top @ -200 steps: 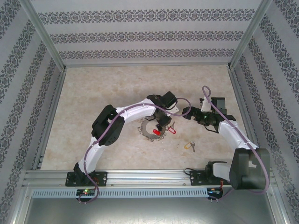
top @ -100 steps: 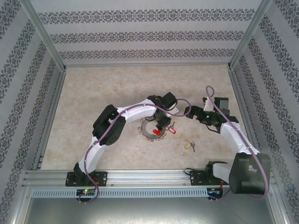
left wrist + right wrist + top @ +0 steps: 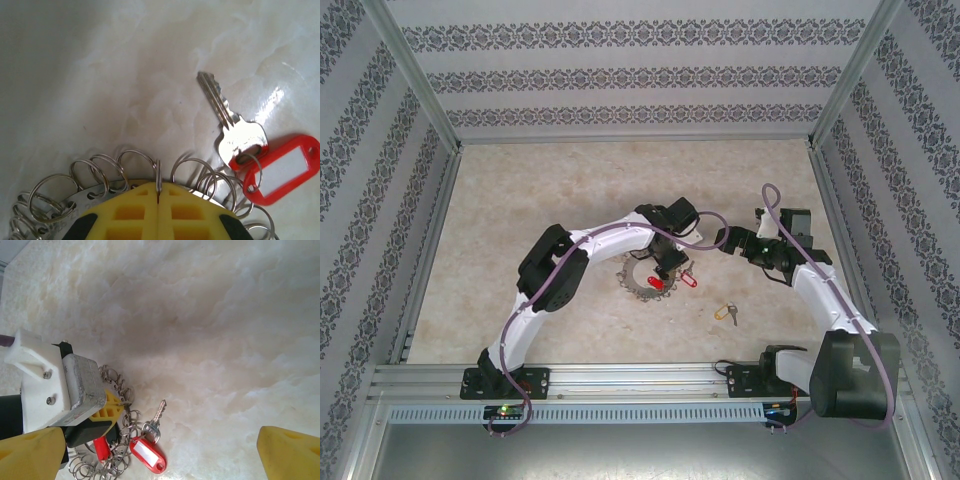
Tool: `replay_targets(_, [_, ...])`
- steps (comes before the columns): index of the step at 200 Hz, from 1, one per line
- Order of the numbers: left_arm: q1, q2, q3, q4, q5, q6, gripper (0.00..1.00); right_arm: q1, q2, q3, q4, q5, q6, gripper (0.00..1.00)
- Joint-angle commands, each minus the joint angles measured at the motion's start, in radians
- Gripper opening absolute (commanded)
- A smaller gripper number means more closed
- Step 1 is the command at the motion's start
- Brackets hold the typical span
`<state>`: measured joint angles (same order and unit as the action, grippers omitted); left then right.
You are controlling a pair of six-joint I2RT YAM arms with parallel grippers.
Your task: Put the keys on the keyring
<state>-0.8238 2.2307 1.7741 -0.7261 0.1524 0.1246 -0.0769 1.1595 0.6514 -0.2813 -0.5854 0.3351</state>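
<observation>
Lying flat near the middle of the pale marbled table (image 3: 550, 180): keyring (image 3: 642, 283), rim hung with many small wire loops. Clamped on one upright loop at that rim: left gripper (image 3: 158, 192), yellow fingers pressed together, wire nipped between them. Just right of the ring, against its outer loops: silver key (image 3: 231, 125) on a red tag (image 3: 282, 167). Farther right, nearer the arm bases, well apart: key with a yellow tag (image 3: 727, 314). Held above the table beyond: right gripper (image 3: 723, 240), fingers spread wide, holding nothing.
</observation>
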Motion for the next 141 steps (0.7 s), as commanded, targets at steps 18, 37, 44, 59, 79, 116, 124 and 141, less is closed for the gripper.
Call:
replay_targets(18, [-0.005, -0.210, -0.127, -0.008, 0.032, 0.008, 0.00, -0.008, -0.059, -0.028, -0.006, -0.040, 0.011, 0.98])
replay_targets(37, [0.001, -0.327, -0.212, 0.010, 0.081, 0.021, 0.00, -0.006, -0.092, -0.049, -0.004, -0.063, 0.014, 0.98])
replay_targets(44, [0.002, -0.376, -0.247, 0.020, 0.097, 0.030, 0.00, -0.005, -0.108, -0.059, 0.008, -0.080, 0.020, 0.98])
replay_targets(59, [0.003, -0.483, -0.326, 0.045, 0.129, 0.048, 0.00, 0.010, -0.152, -0.086, 0.052, -0.123, 0.043, 0.97])
replay_targets(79, [0.005, -0.619, -0.423, 0.086, 0.170, 0.064, 0.00, 0.064, -0.235, -0.122, 0.136, -0.185, 0.075, 0.96])
replay_targets(116, [0.005, -0.851, -0.603, 0.227, 0.267, 0.068, 0.00, 0.302, -0.434, -0.117, 0.161, -0.160, -0.001, 0.71])
replay_targets(124, [0.007, -0.897, -0.639, 0.256, 0.277, 0.061, 0.00, 0.355, -0.472, -0.116, 0.168, -0.156, -0.016, 0.68])
replay_targets(141, [0.009, -0.990, -0.701, 0.303, 0.295, 0.051, 0.00, 0.466, -0.539, -0.125, 0.218, -0.154, -0.023, 0.61])
